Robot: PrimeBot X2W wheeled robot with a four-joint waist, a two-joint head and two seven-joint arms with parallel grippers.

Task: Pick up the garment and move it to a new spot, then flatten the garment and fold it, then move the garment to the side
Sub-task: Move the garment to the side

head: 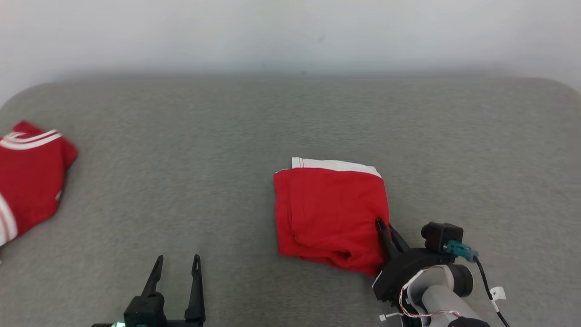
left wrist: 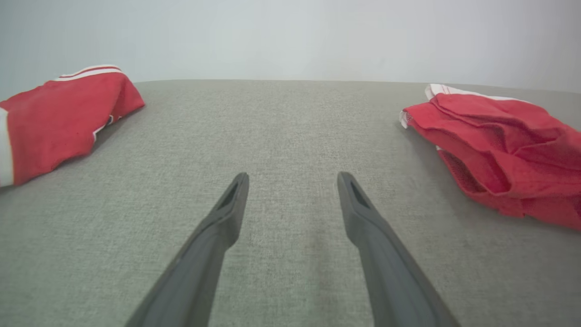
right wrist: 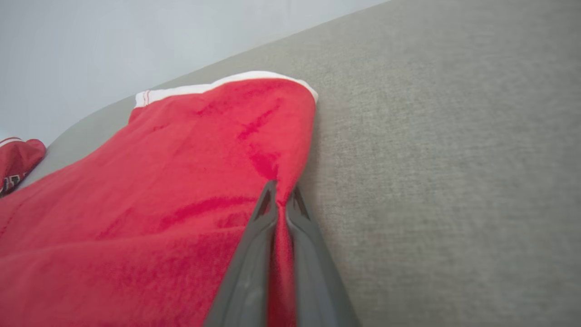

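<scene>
The red garment (head: 331,213) lies folded, right of the middle of the grey desk (head: 181,136). The right end effector (head: 385,225) is clamped on its right edge. The left end effector (head: 178,259) has its 2 fingers apart and holds nothing. A second red garment (head: 27,177) lies at the far left.

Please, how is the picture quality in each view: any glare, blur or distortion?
Head view: soft even light, no glare, table's far edge hazy. Left wrist view: sharp weave, fingers stretched by the wide lens. Right wrist view: tilted, garment blurred near the lens.
</scene>
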